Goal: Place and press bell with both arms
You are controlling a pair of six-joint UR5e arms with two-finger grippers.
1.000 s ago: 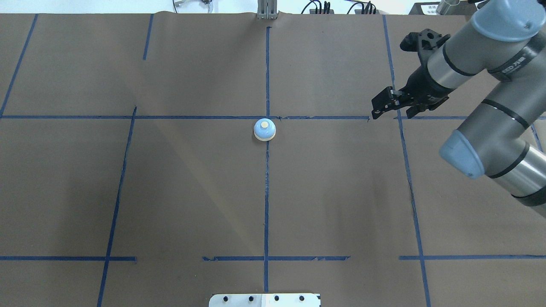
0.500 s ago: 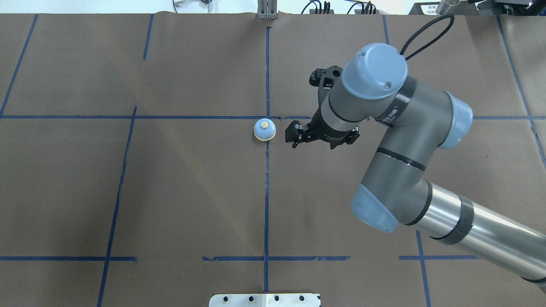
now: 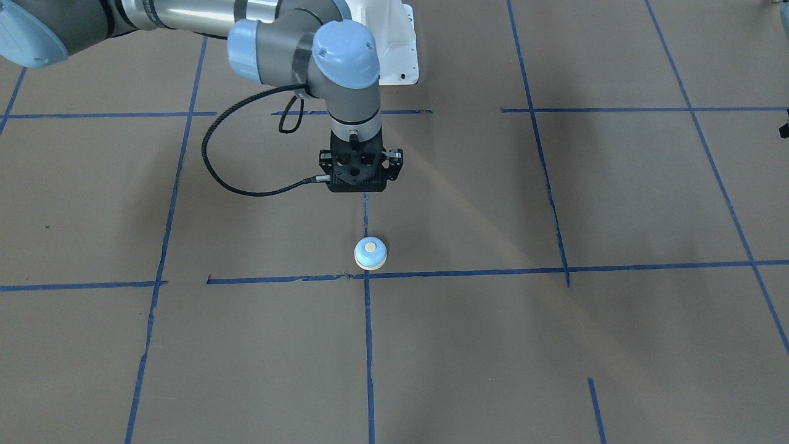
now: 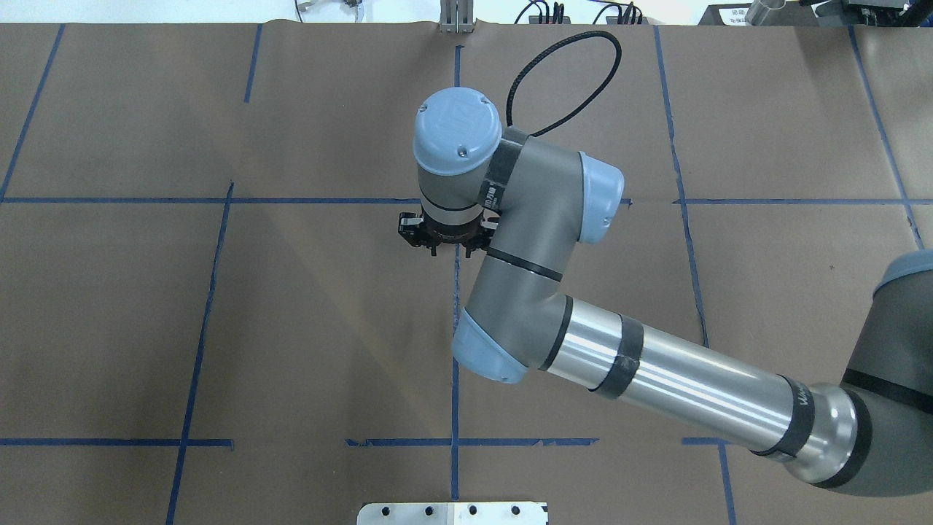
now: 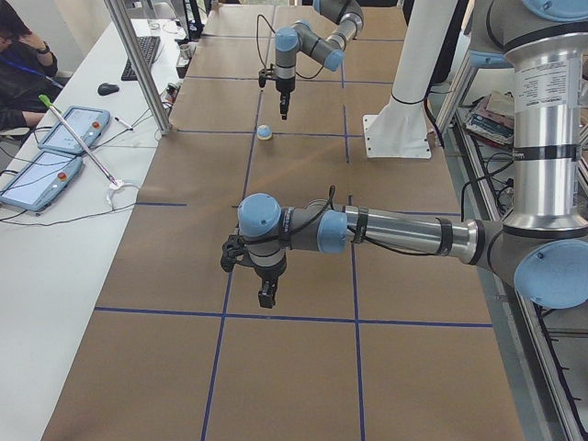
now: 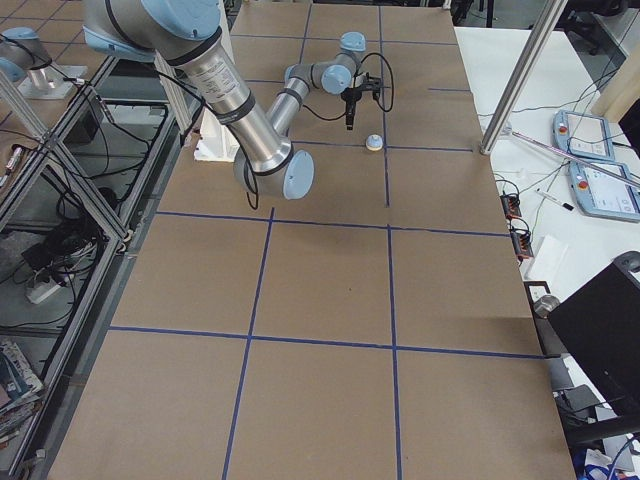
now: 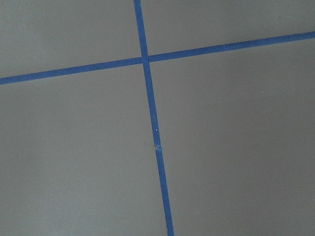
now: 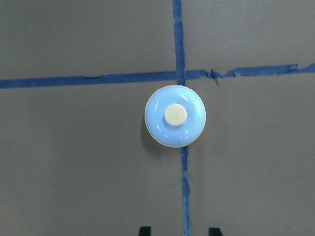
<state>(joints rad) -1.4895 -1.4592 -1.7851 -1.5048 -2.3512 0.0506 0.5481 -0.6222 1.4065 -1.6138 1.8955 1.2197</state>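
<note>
The small light-blue bell with a cream button stands upright on the brown table at the crossing of two blue tape lines. It shows centred in the right wrist view, and in both side views. In the overhead view my right arm hides it. My right gripper points straight down, hovers above the table just on the robot's side of the bell, and is open and empty; its fingertips stand apart. My left gripper hangs over bare paper far from the bell; I cannot tell whether it is open.
Brown paper with a blue tape grid covers the table. The white bolted pedestal stands at the robot's edge. A side table with tablets and a metal post lie beyond the far edge.
My right arm has swept from the table's right side to the centre and now stands over the bell, hiding it in the overhead view. The bell has not moved.
</note>
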